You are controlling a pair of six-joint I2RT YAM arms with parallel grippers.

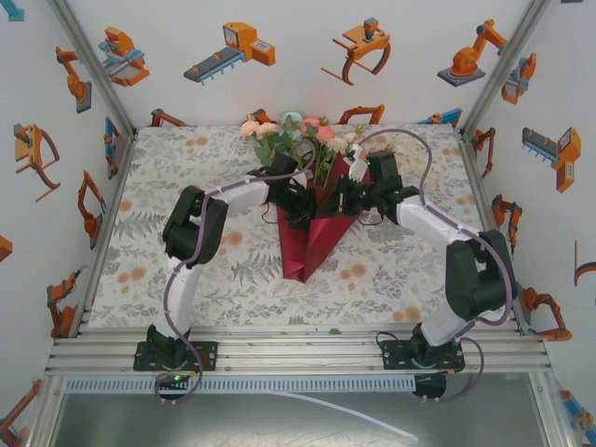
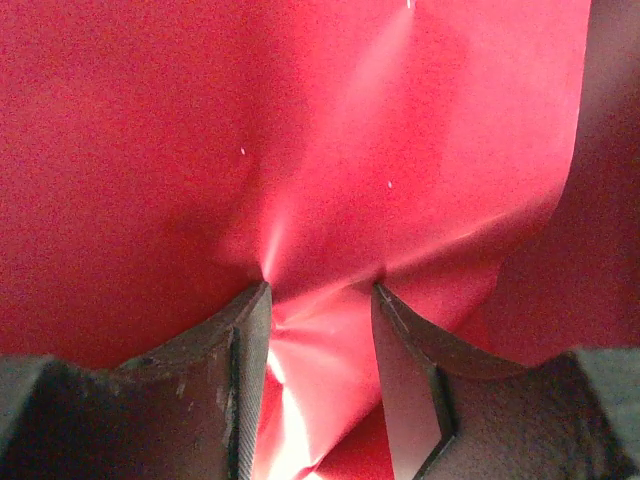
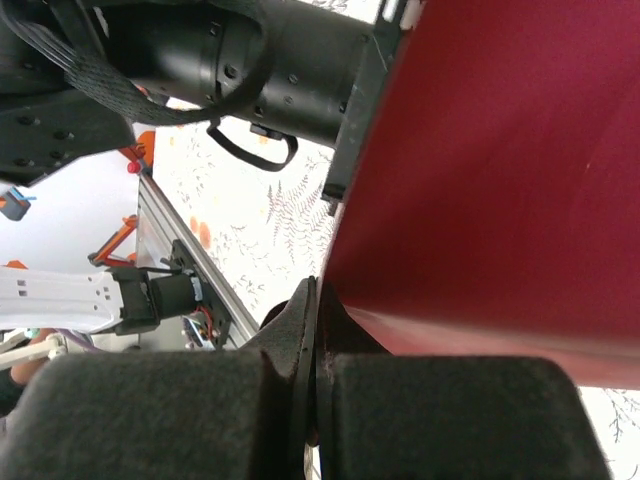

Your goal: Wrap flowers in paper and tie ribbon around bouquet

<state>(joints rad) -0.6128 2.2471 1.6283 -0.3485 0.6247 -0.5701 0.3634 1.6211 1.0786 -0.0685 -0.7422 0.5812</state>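
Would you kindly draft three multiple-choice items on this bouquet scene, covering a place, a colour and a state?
1. The flowers stick out of the paper at its: A near tip; B far end; C left side.
2. The paper is: A cream; B green; C dark red.
3. The right tool's jaws are: A shut; B half open; C wide open.
Answers: 1 B, blooms fan out beyond the paper's far edge; 2 C, crimson in every view; 3 A, the jaws meet.

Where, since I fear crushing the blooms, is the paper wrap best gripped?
Grip the paper low on its narrow half, coming from the side: it tapers to a point toward the near edge, while the flowers fan out of the far mouth.
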